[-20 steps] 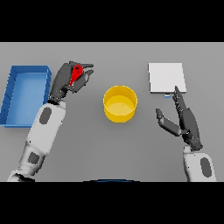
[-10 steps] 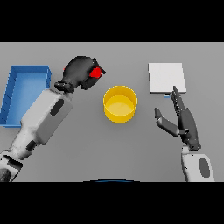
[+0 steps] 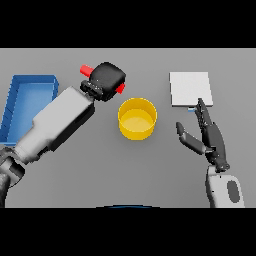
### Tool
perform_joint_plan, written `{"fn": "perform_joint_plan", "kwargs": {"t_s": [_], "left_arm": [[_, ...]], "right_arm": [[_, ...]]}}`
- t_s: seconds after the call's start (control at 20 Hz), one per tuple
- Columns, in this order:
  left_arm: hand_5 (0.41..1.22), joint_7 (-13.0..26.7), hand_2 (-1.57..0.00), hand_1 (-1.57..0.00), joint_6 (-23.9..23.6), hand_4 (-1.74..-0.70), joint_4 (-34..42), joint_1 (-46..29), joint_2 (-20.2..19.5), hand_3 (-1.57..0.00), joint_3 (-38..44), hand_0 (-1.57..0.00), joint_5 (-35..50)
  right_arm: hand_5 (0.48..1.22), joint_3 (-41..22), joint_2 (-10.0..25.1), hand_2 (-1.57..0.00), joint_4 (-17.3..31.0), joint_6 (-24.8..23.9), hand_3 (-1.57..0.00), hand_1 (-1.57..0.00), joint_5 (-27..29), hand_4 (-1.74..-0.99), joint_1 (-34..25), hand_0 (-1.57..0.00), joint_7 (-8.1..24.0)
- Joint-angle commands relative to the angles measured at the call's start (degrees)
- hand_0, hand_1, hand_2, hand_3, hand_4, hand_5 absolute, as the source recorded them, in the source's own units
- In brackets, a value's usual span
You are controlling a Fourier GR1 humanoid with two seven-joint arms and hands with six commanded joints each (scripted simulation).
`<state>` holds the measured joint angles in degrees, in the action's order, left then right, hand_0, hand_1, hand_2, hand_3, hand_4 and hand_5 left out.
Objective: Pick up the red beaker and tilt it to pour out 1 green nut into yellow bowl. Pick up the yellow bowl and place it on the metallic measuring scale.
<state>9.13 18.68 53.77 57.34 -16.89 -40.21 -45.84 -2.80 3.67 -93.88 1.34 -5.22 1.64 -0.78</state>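
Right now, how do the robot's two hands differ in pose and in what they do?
The left hand is curled round the red beaker, raised beside the yellow bowl. The right hand holds nothing; its fingers are straight and point toward the scale. Both hands are dark.

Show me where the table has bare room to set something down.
Bare patches: between the yellow bowl and the scale; the near strip between the left arm and the right hand; the far edge beyond the bowl. Crowded: the left, where the left hand holds the red beaker beside the blue tray.
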Motion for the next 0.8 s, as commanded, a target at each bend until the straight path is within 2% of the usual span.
{"fn": "perform_joint_plan", "kwargs": {"t_s": [0.0,0.2,0.3,0.4,0.75], "left_arm": [[1.217,0.3,-1.57,-1.57,1.5,-1.68,-0.8,1.5,0.0,-1.31,-1.9,-1.57,-1.2],[1.219,-1.6,-1.57,-1.57,4.0,-1.71,-3.8,5.9,0.8,-1.2,-7.3,-1.57,-3.4],[1.22,-3.2,-1.57,-1.57,4.3,-1.72,-4.5,7.6,0.6,-1.34,-10.2,-1.57,-4.9],[1.22,-3.3,-1.57,-1.57,4.5,-1.73,-4.8,9.6,1.5,-1.42,-13.0,-1.57,-6.6],[1.221,-4.0,-1.57,-1.57,4.8,-1.74,-6.8,13.5,2.2,-1.54,-22.4,-1.57,-11.3]], "right_arm": [[0.635,-0.1,-0.2,0.0,0.4,-0.1,0.0,0.0,-0.3,-1.292,0.6,0.0,-0.6],[0.607,1.0,0.0,0.0,0.8,0.5,0.0,0.0,1.4,-1.301,0.0,0.0,-0.3],[0.607,0.5,-0.1,0.0,0.4,0.8,0.0,0.0,1.3,-1.297,0.7,0.0,-1.5],[0.601,0.8,0.2,0.0,0.8,0.6,0.0,0.0,1.2,-1.3,0.2,0.0,-1.0],[0.604,0.8,0.4,0.0,0.4,0.3,0.0,0.0,0.7,-1.287,0.4,0.0,-0.8]]}}
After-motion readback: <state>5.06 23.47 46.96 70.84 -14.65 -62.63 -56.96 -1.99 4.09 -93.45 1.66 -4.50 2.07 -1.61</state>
